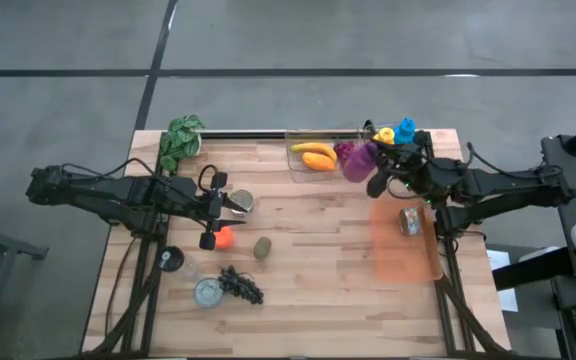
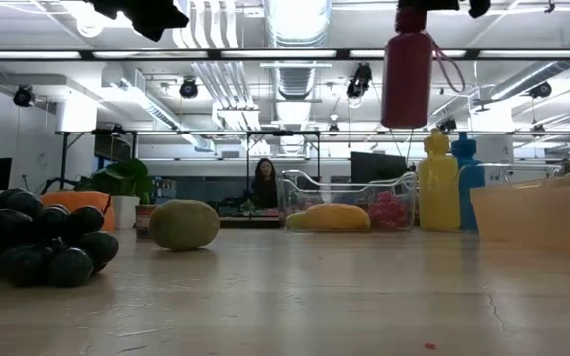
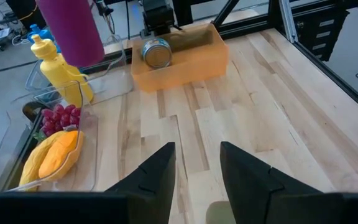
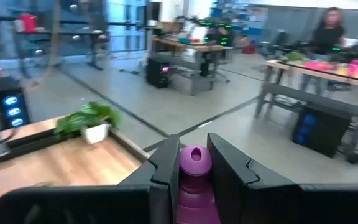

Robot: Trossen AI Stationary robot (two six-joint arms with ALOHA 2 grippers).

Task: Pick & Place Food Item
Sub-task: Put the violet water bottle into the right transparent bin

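Observation:
My right gripper (image 4: 193, 144) is shut on a purple bottle (image 1: 358, 160), held high over the table's far right part beside a clear tub (image 1: 313, 157) of yellow fruit and red grapes. In the low view the bottle (image 2: 407, 74) hangs well above the board. My left gripper (image 3: 197, 149) is open above the table's left middle (image 1: 226, 207), touching nothing. An orange fruit (image 1: 225, 237), a green oval fruit (image 1: 262, 247) and dark grapes (image 1: 240, 285) lie on the wood near it. My right gripper pinches the purple bottle between its two fingers at the cap and neck, just above the body. The fingers come about level from the table's right. The bottle is lifted clear and upright, its body (image 2: 407, 89) hanging below the fingers.
An orange tray (image 1: 405, 262) with a tin can (image 1: 409, 221) sits at the right edge. Yellow (image 1: 384, 134) and blue (image 1: 405, 129) bottles stand at the far right. A potted plant (image 1: 180, 140) is far left. A round tin (image 1: 241, 201) and small lids (image 1: 208, 292) lie nearby.

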